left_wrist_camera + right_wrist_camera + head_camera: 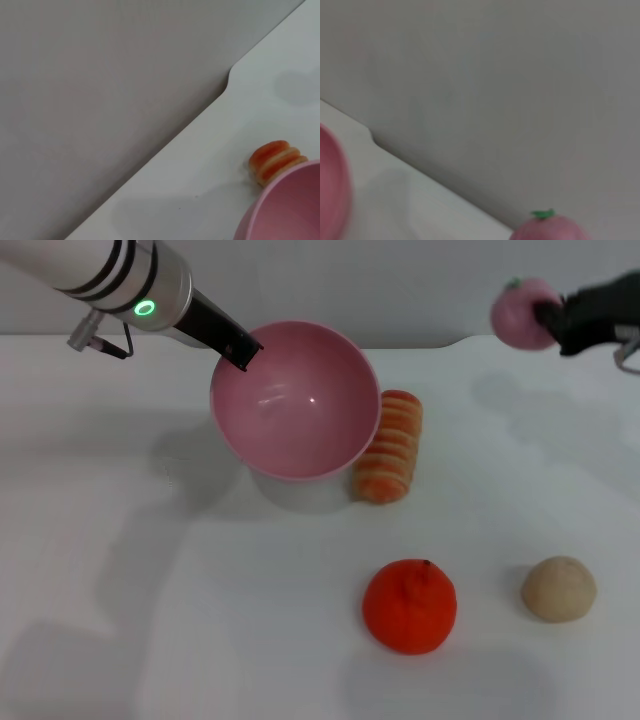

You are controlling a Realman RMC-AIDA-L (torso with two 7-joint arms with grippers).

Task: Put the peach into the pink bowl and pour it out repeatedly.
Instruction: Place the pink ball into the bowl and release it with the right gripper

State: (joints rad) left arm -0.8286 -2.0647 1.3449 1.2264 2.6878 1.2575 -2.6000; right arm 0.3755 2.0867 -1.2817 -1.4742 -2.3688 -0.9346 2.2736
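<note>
The pink bowl point(296, 402), upper centre of the head view, is tilted with its mouth toward the camera, the left gripper point(241, 350) clamping its far rim. At upper right, the right gripper point(549, 320) clasps the peach point(520, 312), lifted, stem up, partly hidden by fingers.

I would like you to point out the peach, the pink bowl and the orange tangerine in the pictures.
peach point(520, 312), head view, on its rounded pink side, held in the right hand.
pink bowl point(300, 405), head view, on its bare inner wall.
orange tangerine point(409, 607), head view, on the middle of its skin.
</note>
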